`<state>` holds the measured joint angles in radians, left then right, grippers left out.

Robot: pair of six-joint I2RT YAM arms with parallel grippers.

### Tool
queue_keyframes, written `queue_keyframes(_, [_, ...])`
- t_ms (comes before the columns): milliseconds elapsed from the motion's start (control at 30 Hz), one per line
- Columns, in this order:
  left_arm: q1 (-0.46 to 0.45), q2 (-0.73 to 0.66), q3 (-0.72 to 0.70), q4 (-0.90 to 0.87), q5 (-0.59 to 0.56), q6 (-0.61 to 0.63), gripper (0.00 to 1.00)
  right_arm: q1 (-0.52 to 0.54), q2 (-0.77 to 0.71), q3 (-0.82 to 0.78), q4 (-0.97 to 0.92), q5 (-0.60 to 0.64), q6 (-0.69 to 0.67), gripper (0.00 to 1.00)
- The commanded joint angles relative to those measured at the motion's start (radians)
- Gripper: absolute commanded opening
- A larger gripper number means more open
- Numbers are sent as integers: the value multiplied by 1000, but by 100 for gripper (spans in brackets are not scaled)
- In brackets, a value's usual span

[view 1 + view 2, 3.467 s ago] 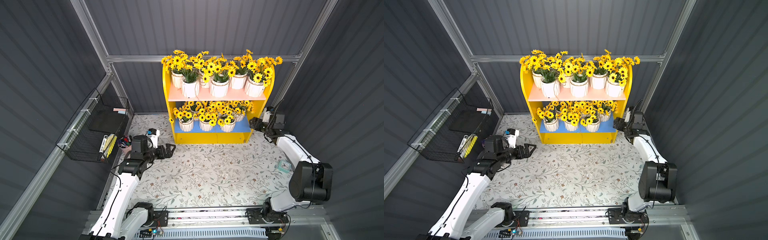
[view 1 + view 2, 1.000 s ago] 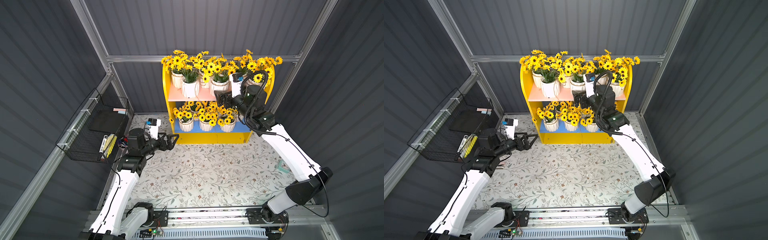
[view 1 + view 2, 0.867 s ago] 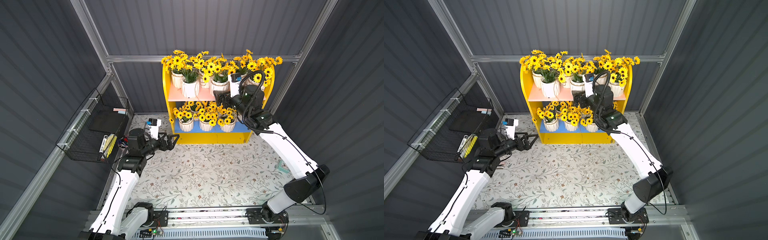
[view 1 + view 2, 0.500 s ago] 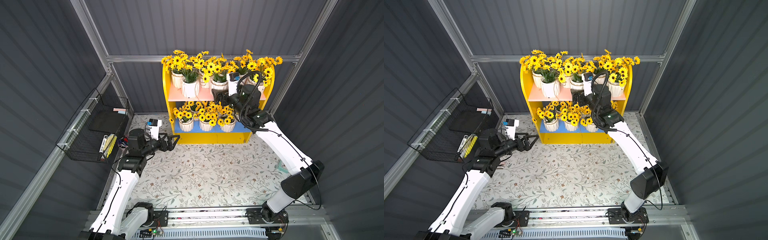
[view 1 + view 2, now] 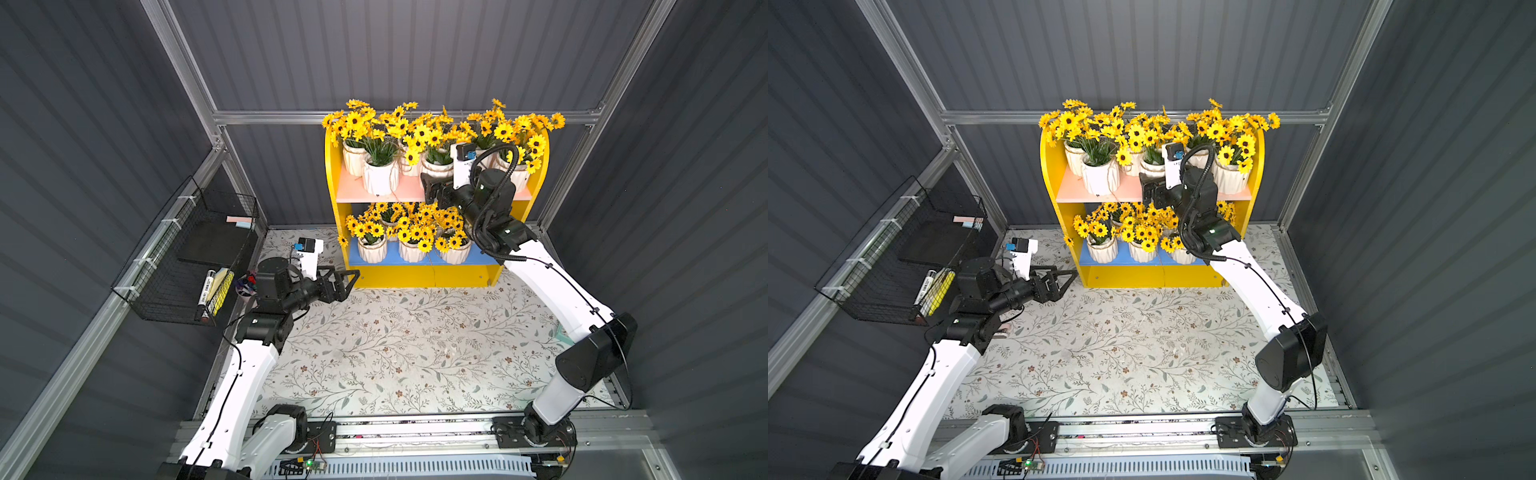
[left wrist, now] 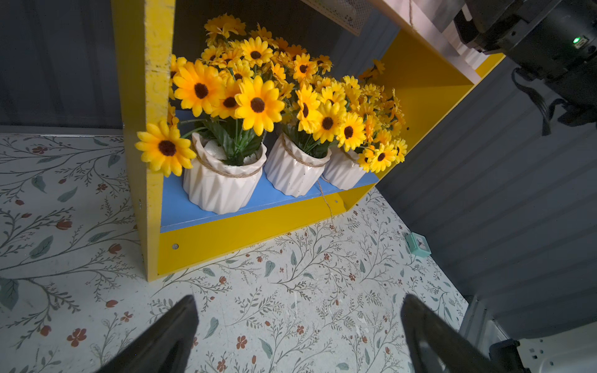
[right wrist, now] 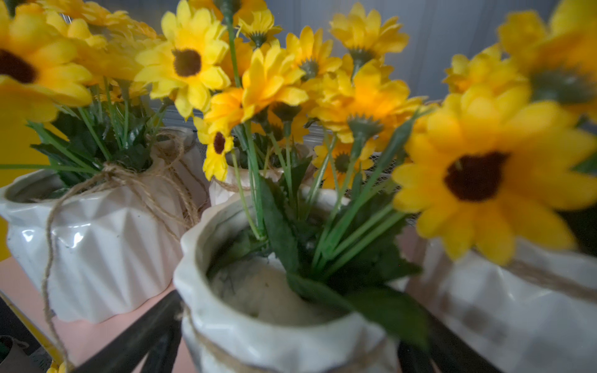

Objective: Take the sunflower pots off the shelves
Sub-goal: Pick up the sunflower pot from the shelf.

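On the pink upper board [image 5: 405, 194] of the yellow-sided shelves [image 5: 331, 178], the right gripper [image 7: 302, 306] is standing wide open around a white ribbed twine-tied sunflower pot [image 7: 265, 345]; the left gripper [image 6: 298, 302] is hovering open, well apart.

In both top views the right arm [image 5: 494, 216] covers several sunflower pots [image 5: 436, 169] at the right end of the shelves [image 5: 331, 187], and the tips of the right end effector [image 5: 429, 189] merge with a pot. In the right wrist view the nearest pot [image 7: 274, 339] and both fingers [image 7: 139, 336] are cropped by the frame, contact between them cannot be told, and the closest bloom [image 7: 484, 181] is blurred. The left end effector [image 6: 298, 300] is cropped too, and a small teal object [image 6: 418, 244] is too small to identify.
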<state>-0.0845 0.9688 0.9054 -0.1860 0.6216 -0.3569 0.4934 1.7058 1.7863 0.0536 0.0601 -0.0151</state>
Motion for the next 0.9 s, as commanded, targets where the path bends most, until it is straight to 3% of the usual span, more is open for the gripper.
queue_keyframes(0, [-6,-22,-9,16,20,15,99,-1,27,20,40,15,-9,99])
queue_keyframes(433, [-6,-26,-8,10,17,23,99,3,47,9,64,30,-43,98])
queue_keyframes(867, [-6,-19,-6,9,18,27,99,23,-17,-76,158,43,-83,78])
